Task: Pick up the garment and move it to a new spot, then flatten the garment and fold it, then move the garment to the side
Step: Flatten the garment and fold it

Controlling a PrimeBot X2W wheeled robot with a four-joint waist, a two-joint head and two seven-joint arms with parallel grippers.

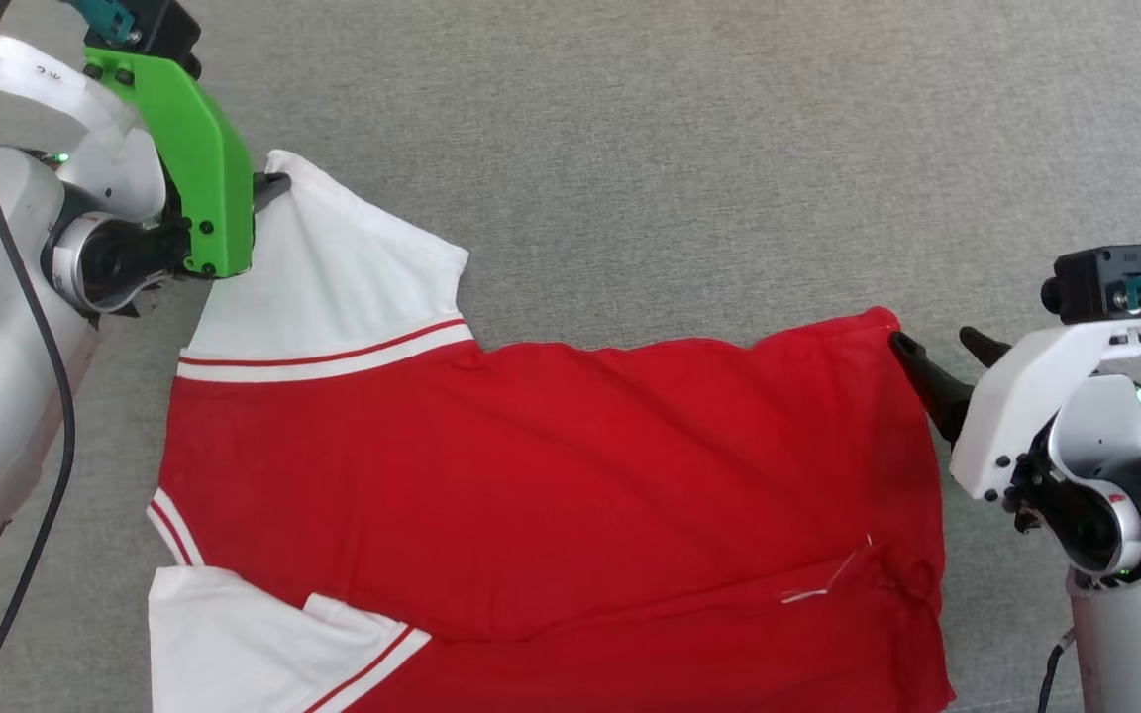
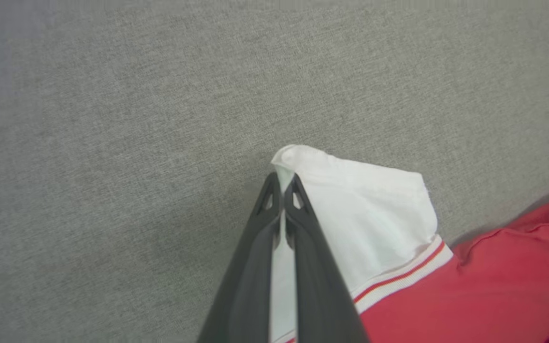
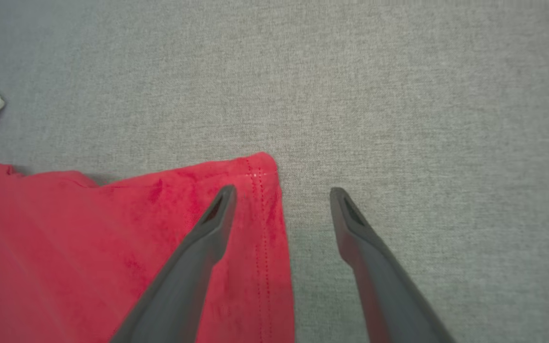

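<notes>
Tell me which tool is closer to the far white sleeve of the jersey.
Left. The left tool is shut on the sleeve tip; the right tool stands open at the opposite end of the jersey, straddling the red hem corner.

Garment (image 1: 551, 475): one. Sleeves (image 1: 333, 267): two, white; one at the left claw (image 1: 273, 183), the other sleeve (image 1: 234, 644) well apart from it. Claws: two, left and right claw (image 1: 937, 342). Fingers (image 3: 198, 247): two per claw. Worktop (image 1: 679, 149): one, grey.

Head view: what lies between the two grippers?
The garment spans it: left gripper shut on its white sleeve, open right gripper at its red hem corner, seen in head view.
</notes>
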